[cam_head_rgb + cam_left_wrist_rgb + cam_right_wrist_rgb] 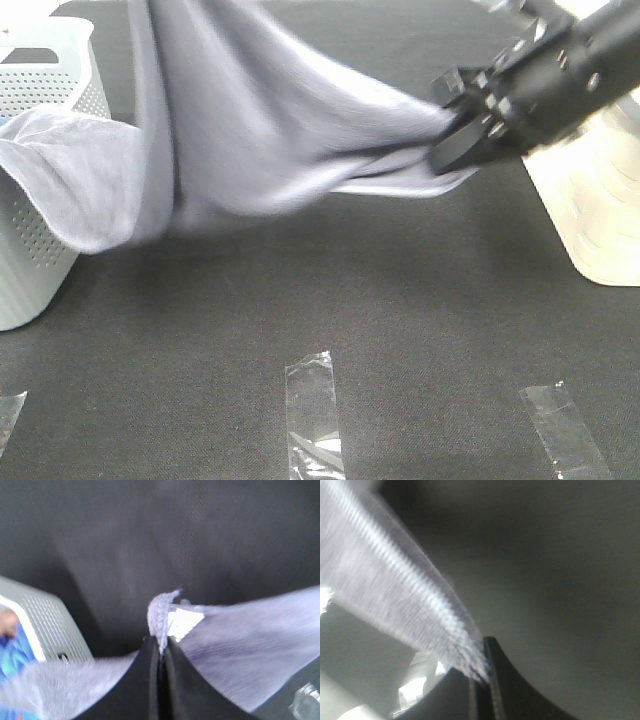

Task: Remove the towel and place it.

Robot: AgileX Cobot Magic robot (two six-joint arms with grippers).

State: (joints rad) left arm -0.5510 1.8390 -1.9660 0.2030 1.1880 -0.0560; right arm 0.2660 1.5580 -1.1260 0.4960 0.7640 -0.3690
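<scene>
Above the black table (420,320), the towel (270,130) hangs stretched between both arms, with one fold draped over the rim of the pale perforated basket (45,270). That fold may snag and drag or tip the basket if the cloth is pulled away, and either thin pinch could slip under the strain. The right gripper (452,145) is clamped on one towel edge. The left gripper (160,647) is closed tight on a hem corner.
</scene>
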